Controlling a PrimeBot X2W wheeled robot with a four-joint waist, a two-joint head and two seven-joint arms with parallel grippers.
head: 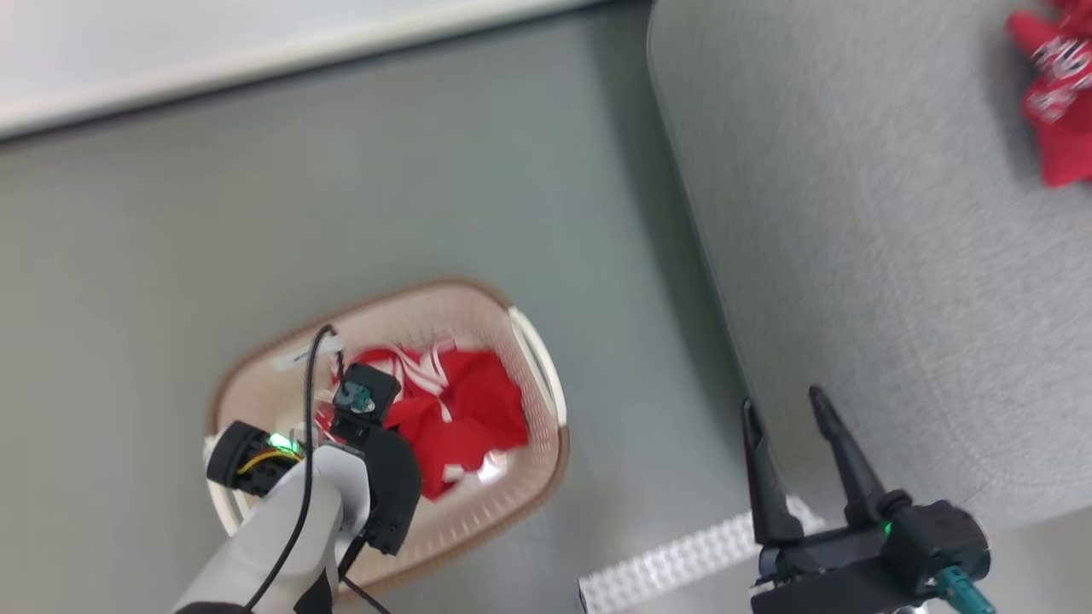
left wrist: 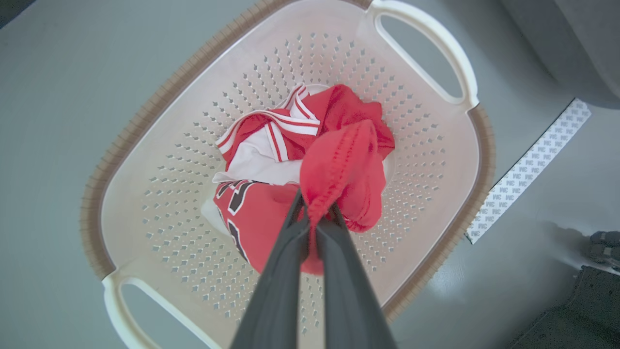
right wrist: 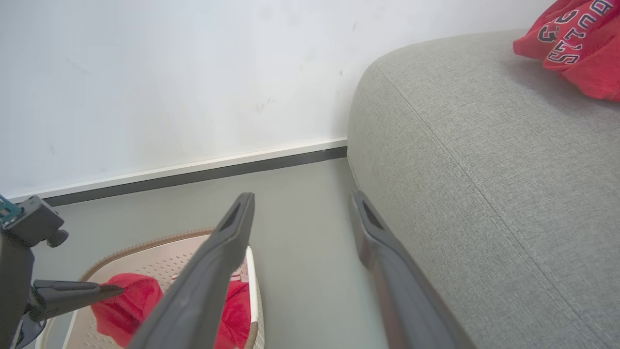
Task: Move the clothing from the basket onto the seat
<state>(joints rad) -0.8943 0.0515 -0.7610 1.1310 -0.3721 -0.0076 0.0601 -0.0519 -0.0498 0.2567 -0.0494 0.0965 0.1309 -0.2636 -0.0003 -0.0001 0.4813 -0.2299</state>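
Red jersey (left wrist: 264,213) with white panels and striped trim lies bunched in the middle of the basket (left wrist: 145,111), which stands on the grey-green floor (head: 426,170).

Left tool (left wrist: 315,206): fingers pressed together, pinching a hemmed fold at the top of the heap. The fold is drawn up. The bulk of the fabric sits inside the basket walls.

Right tool (head: 781,399): fingers spread wide, nothing between them. It hangs near the front edge of the seat (head: 853,256), between seat and basket.

Progress, as judged:
- A second red garment (head: 1058,94), with printed lettering, lies crumpled at the far end of the seat, so that part looks done.
- The jersey is gripped but not out of the basket.
- Left to do: lift it clear of the rim, carry it across the floor gap, and release it on the cushion.

Surroundings:
- A white perforated strip (head: 682,554) lies flat on the floor between basket and seat and is no obstacle.
- A white wall with a baseboard (right wrist: 193,169) stands behind.

In the way:
- The basket wall and the side handle (left wrist: 436,53) facing the seat could snag trailing fabric.
- The idle right tool stands close to the likely carry path.
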